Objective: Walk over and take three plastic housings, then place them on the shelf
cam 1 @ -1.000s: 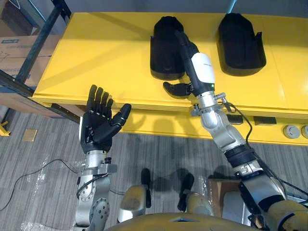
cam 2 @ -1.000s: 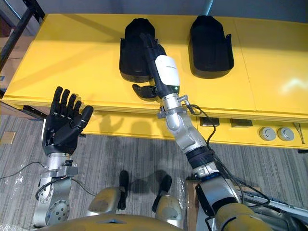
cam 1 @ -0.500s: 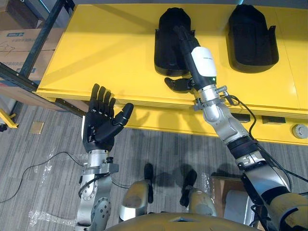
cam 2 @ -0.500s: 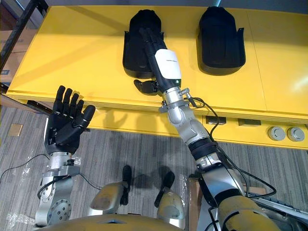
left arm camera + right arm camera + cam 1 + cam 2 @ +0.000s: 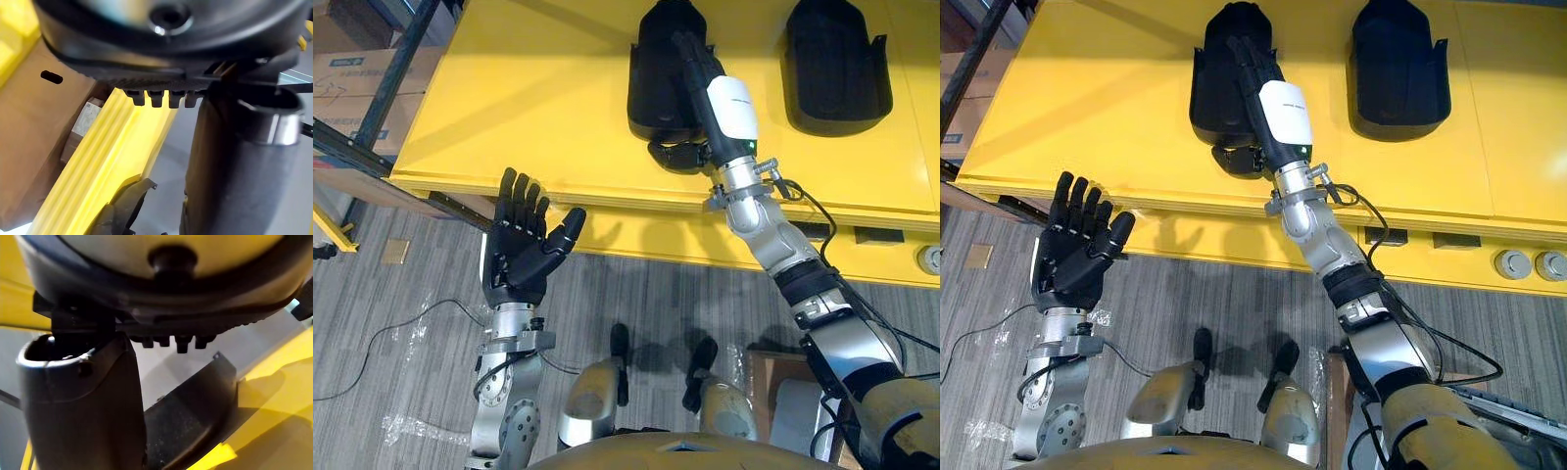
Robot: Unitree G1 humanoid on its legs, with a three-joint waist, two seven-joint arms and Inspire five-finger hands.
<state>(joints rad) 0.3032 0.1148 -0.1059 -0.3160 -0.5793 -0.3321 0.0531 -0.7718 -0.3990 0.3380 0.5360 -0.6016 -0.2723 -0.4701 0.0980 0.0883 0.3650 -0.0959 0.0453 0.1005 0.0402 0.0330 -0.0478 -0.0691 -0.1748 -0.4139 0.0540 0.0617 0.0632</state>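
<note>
Nearest, at 8 o'clock, the left hand [image 5: 514, 259] stands upright over the grey floor [image 5: 401, 333], palm inward. Its fingers [image 5: 521, 201] are spread wide and hold nothing, just short of the near edge of the yellow desk [image 5: 529, 108].

At 12 o'clock the right arm crosses that edge, and the right hand [image 5: 727, 103] lies on the nearer black plastic housing [image 5: 651, 88]. The hand's fingers [image 5: 690, 59] are stretched straight along the housing's top, and its thumb [image 5: 677, 155] is bent against the near rim. The hand covers the housing's right half. In the right wrist view the housing's dark rim shows just past the thumb.

A second housing [image 5: 835, 64] rests on the desk at 1 o'clock, apart from the first, with nothing on it. Round sockets [image 5: 1513, 262] sit in the desk's front at 3 o'clock.

Farthest, at 10 o'clock beside the desk, a dark metal frame [image 5: 403, 54] slants in front of cardboard boxes [image 5: 357, 83].
</note>
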